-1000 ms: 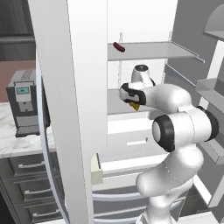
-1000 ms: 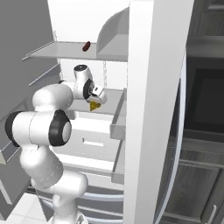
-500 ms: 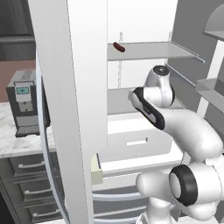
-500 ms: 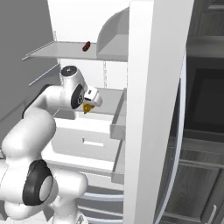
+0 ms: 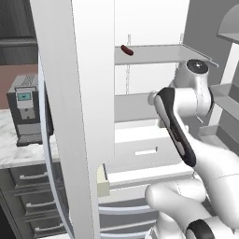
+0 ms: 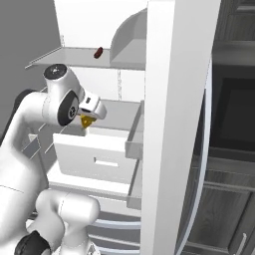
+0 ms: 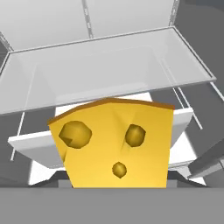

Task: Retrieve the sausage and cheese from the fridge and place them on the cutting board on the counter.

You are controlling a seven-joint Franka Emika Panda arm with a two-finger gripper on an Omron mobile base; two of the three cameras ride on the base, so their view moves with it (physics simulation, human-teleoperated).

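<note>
Right base view: gripper point(image 6: 87, 119) clamped on cheese point(image 6: 86, 121), yellow wedge poking out below the hand, lifted off the shelf and hanging over the open drawer point(image 6: 94, 156) front. Vs a sec ago: arm swung round, elbow now folded toward near side, hand pulled back out from fridge point(image 6: 172, 124) interior w/ cheese along. Means pick done for item one; carry to cutting board looks next, sausage after. Hand view: cheese point(image 7: 114, 146) close up, fills lower middle, glass shelf point(image 7: 105, 65) beyond. Sausage point(image 5: 126, 50) untouched on upper shelf point(image 5: 158, 52), far back left. Fridge doors wide open both sides. Counter point(image 5: 18, 151) marble w/ coffee machine point(image 5: 27, 109) at left past the door; dark cabinets at right.
</note>
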